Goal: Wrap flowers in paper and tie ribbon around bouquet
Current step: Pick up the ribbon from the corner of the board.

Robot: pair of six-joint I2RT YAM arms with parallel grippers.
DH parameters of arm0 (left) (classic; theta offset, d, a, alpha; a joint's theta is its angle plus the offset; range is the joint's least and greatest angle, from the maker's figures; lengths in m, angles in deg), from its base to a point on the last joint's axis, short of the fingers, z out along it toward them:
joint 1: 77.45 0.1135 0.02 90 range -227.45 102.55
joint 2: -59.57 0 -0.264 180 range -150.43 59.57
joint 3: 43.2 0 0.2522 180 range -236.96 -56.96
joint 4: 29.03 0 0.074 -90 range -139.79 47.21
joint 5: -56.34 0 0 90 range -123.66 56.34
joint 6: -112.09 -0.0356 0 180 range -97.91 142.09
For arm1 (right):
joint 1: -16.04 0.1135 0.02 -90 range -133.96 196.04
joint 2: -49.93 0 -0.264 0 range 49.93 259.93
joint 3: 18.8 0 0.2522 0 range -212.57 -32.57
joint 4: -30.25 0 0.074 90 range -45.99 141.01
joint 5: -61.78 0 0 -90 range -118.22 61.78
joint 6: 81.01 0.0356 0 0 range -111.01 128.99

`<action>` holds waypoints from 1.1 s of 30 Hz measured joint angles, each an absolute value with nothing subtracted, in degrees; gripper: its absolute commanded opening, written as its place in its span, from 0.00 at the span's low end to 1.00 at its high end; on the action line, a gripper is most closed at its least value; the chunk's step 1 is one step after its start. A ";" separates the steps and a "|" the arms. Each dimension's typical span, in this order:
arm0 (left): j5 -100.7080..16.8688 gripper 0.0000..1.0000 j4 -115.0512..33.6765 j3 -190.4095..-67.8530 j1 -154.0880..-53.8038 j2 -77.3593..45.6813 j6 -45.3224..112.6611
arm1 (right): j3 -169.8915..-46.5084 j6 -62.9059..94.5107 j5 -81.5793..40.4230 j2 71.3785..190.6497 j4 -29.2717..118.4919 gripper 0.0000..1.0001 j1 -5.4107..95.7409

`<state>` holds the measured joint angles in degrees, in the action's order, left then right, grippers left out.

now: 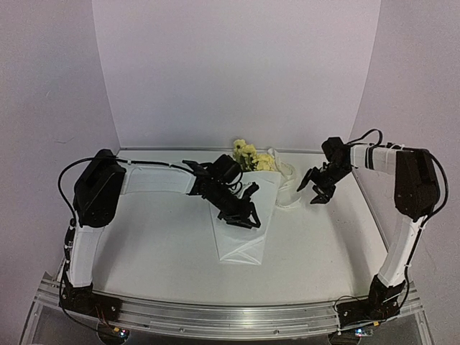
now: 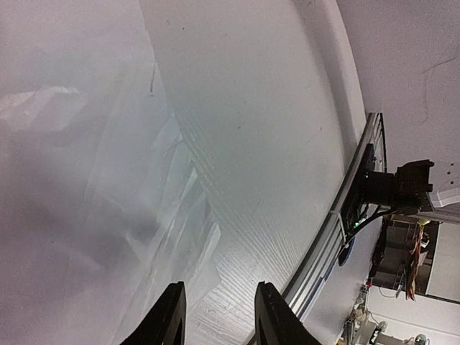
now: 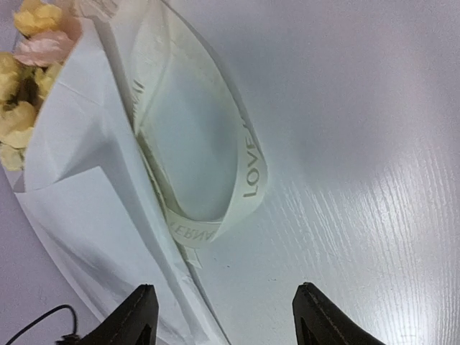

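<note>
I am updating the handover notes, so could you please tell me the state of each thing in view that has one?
paper: folded into a cone, lying flat on the table.
flowers: stems wrapped in the paper, blossoms sticking out of its far end.
ribbon: loose loop beside the paper, no knot visible.
left tool: jaws slightly apart over the paper, holding nothing.
right tool: jaws wide open, holding nothing.

Stems of the flowers [image 1: 251,155] lie hidden — inside the paper [image 1: 241,243].

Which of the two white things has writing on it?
The ribbon, the narrow cream loop printed LOVE, beside the plain broad paper.
</note>
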<state>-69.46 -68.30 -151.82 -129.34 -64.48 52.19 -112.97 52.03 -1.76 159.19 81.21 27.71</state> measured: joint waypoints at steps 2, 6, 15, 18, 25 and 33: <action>-68.59 0.35 -68.14 -151.63 -128.83 -62.63 52.24 | -113.04 51.86 -2.72 161.28 81.51 0.66 29.13; -66.69 0.35 -67.31 -147.76 -127.30 -57.99 52.59 | -114.18 51.93 -5.40 165.01 82.62 0.64 31.19; -62.48 0.35 -66.35 -138.64 -124.35 -51.07 53.87 | -116.88 52.97 -14.36 168.44 84.44 0.56 32.86; -61.26 0.35 -66.07 -136.70 -123.66 -49.02 54.04 | -117.55 53.33 -16.87 169.48 84.78 0.56 32.86; -59.98 0.35 -64.80 -134.44 -123.08 -46.02 54.16 | -120.20 53.94 -19.93 171.34 84.85 0.57 33.11; -60.02 0.35 -64.18 -133.00 -123.03 -45.82 54.16 | -120.18 52.73 -22.58 171.32 83.49 0.69 33.16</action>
